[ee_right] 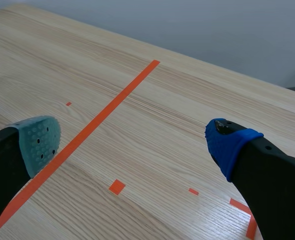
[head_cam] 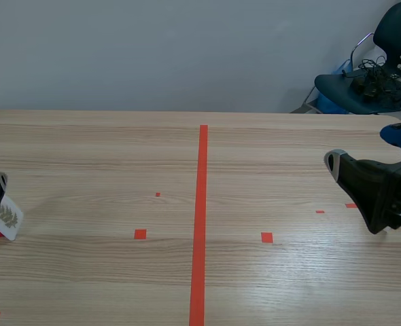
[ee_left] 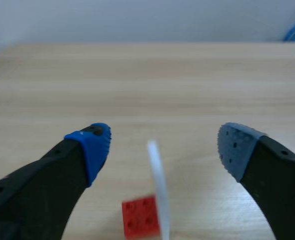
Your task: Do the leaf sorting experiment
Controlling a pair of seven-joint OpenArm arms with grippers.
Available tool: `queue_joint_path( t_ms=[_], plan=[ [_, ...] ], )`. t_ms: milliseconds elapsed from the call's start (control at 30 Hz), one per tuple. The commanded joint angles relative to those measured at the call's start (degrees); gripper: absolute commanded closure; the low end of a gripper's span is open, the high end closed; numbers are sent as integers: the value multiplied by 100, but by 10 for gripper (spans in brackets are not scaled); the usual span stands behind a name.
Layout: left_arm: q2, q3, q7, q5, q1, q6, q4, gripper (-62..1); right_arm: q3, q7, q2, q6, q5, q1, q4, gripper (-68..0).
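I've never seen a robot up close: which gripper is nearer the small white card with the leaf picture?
Left. The left gripper stands open astride the small white leaf-picture card. The right gripper hangs open far off, over the wooden table's other side.

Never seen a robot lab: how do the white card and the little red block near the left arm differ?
The white card is thin, stands on edge and shows a leaf print; the red block is squat, studded and plain. Both sit between the open left jaws.
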Motion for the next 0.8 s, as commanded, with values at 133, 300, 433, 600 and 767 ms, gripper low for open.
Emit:
queue_joint_path(
  t_ms=[133, 300, 433, 600, 767],
  plan=[
    [-393, -496, -68, -63, 693, -1246, 1698, -623, 330, 63, 90, 17, 109, 83, 11, -595],
    [-332, -509, 337, -61, 1300, -1939, 2863, -623, 660, 61, 90, 20, 111, 83, 37, -596],
    [-267, -509, 719, -57, 1746, -1941, 3703, -623, 822, 17, 90, 22, 114, 81, 39, -634],
    [-155, -509, 966, -55, 2135, -1941, 4288, -623, 946, 0, 90, 20, 114, 74, 39, -679],
    [-66, -509, 1132, -37, 2267, -1954, 4321, -623, 955, -4, 92, 20, 114, 0, 63, -679]
  ],
)
